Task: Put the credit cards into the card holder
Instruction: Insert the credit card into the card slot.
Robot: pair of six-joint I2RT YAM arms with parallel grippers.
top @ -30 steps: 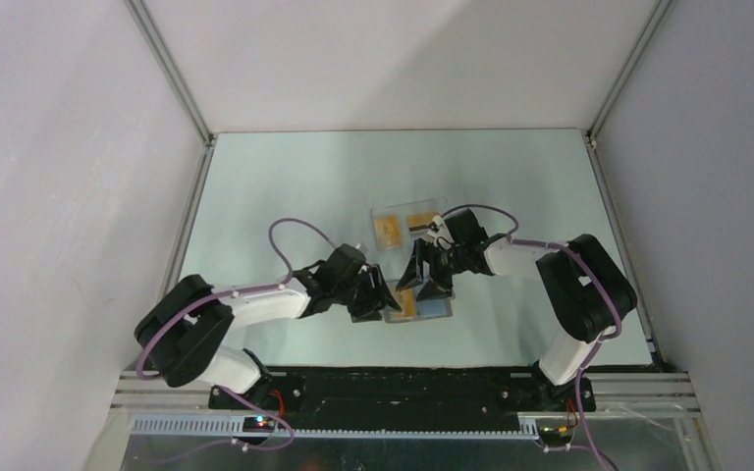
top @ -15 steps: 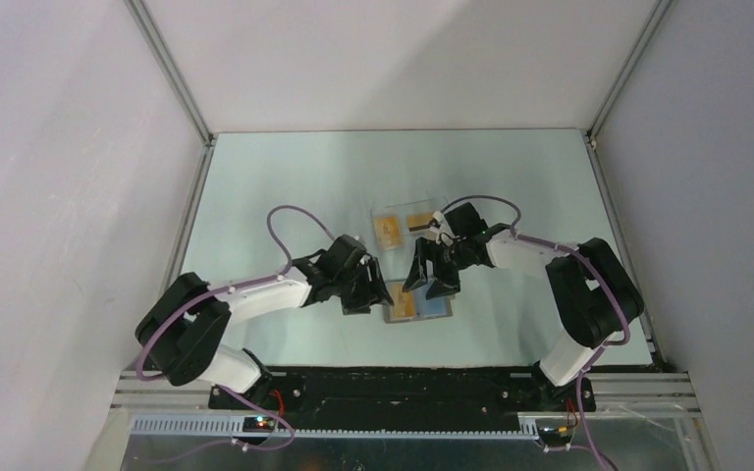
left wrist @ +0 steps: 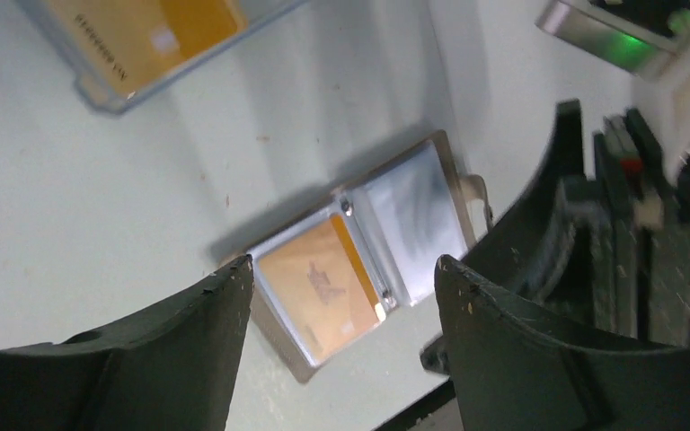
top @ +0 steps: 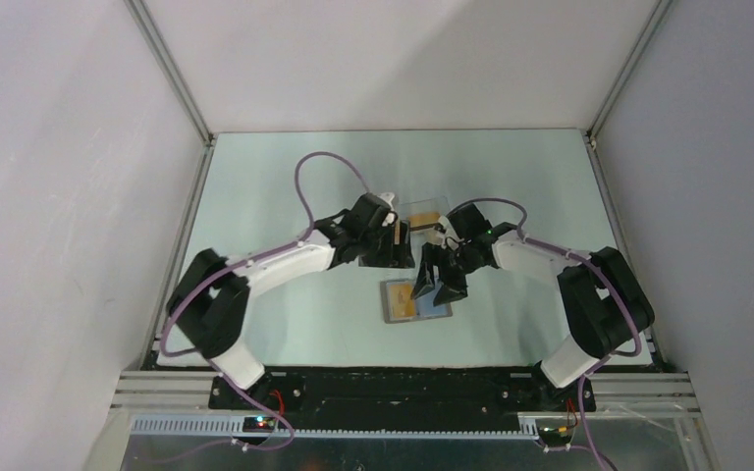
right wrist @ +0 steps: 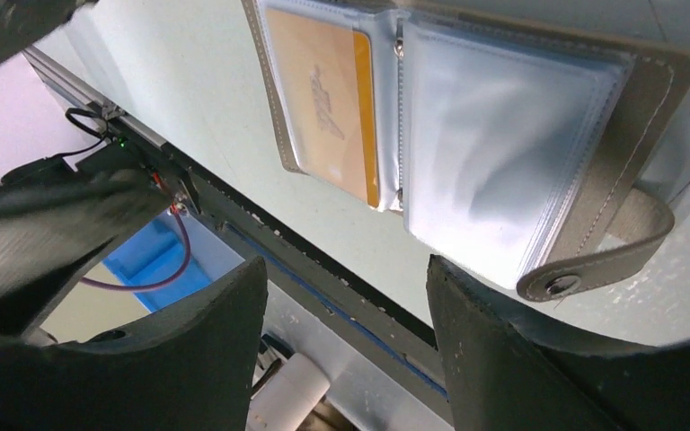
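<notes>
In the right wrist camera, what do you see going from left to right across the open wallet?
Across the card holder: orange credit card in the left pocket → empty clear pocket → grey strap with a snap button.

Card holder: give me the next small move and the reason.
Probably lower the open left fingers onto the orange card in the clear box and pinch it. The card holder lies open, one card pocketed and its other pocket empty. The right fingers over it hold nothing.
</notes>
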